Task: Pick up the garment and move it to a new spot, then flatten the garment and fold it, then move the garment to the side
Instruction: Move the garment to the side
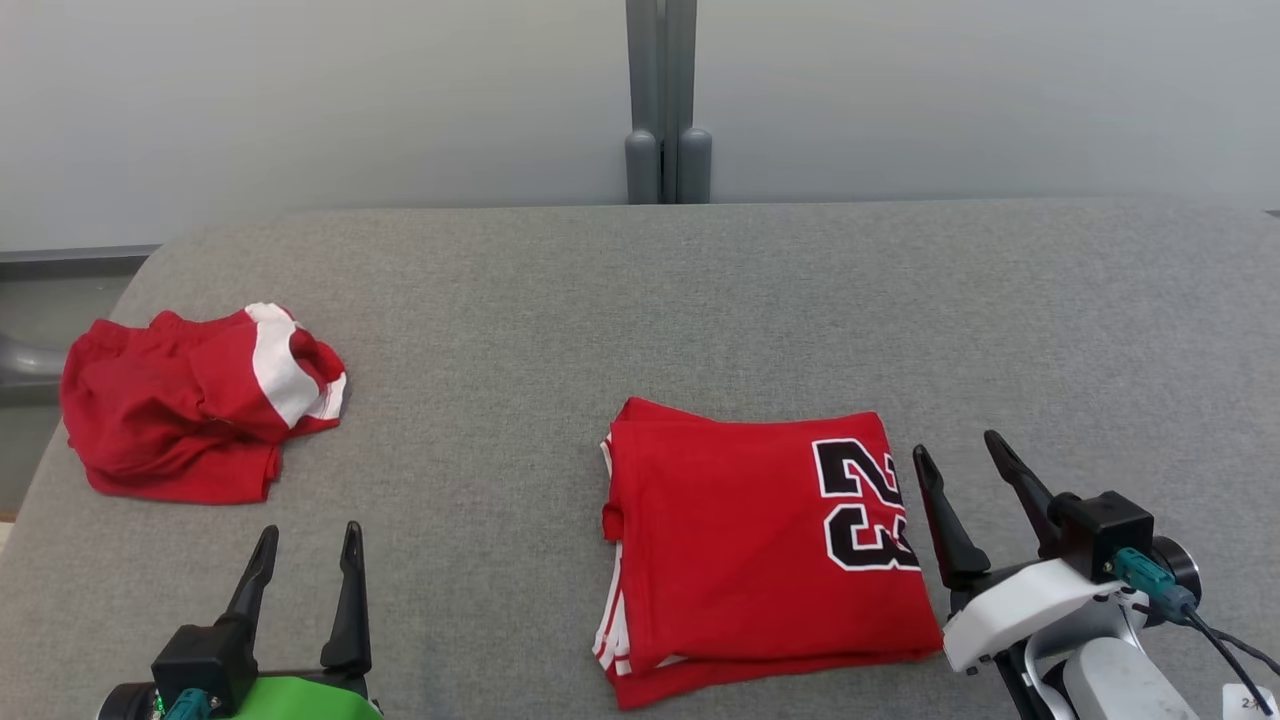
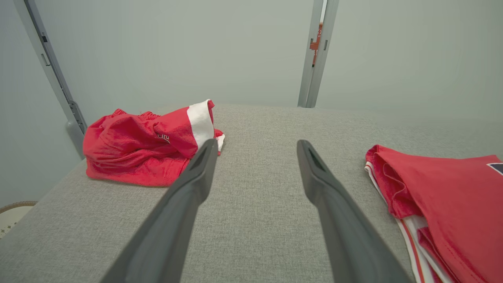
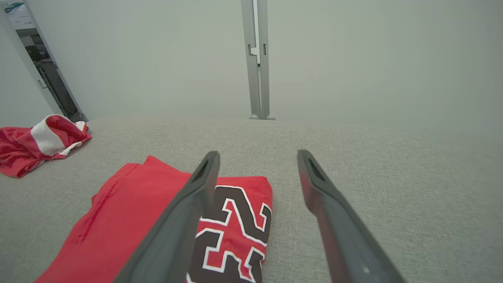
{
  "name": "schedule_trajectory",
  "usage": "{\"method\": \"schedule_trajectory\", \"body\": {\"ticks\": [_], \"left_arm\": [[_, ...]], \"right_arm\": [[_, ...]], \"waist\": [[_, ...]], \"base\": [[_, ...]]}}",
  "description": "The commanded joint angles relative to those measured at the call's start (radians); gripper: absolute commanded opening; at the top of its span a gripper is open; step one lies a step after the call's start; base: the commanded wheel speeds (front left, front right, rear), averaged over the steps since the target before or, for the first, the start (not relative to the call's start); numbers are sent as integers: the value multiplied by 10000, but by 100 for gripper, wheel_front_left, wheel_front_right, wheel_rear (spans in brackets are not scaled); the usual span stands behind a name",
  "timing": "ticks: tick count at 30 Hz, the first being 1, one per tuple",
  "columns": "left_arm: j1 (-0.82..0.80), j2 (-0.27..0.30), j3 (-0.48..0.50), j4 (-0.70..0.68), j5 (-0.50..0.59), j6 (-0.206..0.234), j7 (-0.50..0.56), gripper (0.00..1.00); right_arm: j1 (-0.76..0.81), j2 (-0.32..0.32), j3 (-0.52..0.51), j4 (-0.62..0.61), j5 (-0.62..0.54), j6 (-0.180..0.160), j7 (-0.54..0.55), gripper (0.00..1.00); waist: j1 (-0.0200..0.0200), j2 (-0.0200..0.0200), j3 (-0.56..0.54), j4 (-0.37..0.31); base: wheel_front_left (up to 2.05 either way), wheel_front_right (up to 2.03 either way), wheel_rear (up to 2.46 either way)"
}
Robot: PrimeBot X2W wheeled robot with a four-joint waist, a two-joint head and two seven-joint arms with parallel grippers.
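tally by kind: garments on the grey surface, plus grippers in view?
Folded red jersey: 1
Crumpled red-and-white garment: 1
Open grippers: 2 (left gripper, right gripper)
Total: 4

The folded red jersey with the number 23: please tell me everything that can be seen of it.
The folded jersey is bright red, of thin, smooth-looking cloth, with a large black 23 outlined in white near its right edge, turned sideways. Folded into a layered rectangle, it shows white striped trim at its left edge. It lies flat on the grey surface, right of centre. The open right gripper stands beside its right edge, not gripping it.
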Motion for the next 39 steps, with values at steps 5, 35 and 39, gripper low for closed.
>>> {"method": "schedule_trajectory", "body": {"ticks": [5, 35, 39], "left_arm": [[-331, -23, -38, 68, 94, 39, -3, 100], [-1193, -379, -279, 99, 268, 70, -4, 100], [-1456, -403, -340, -14, 282, 101, -3, 100]], "right_arm": [[-663, -123, 136, 1005, -49, -13, -27, 100], [-2628, 277, 1081, 5246, 905, -18, 2, 0], [-3528, -113, 1333, 5096, 892, -18, -16, 0]], "waist": [[0, 0, 358, 418], [0, 0, 1685, 703], [0, 0, 2105, 561]], "base": [[0, 0, 0], [0, 0, 0], [0, 0, 0]]}}
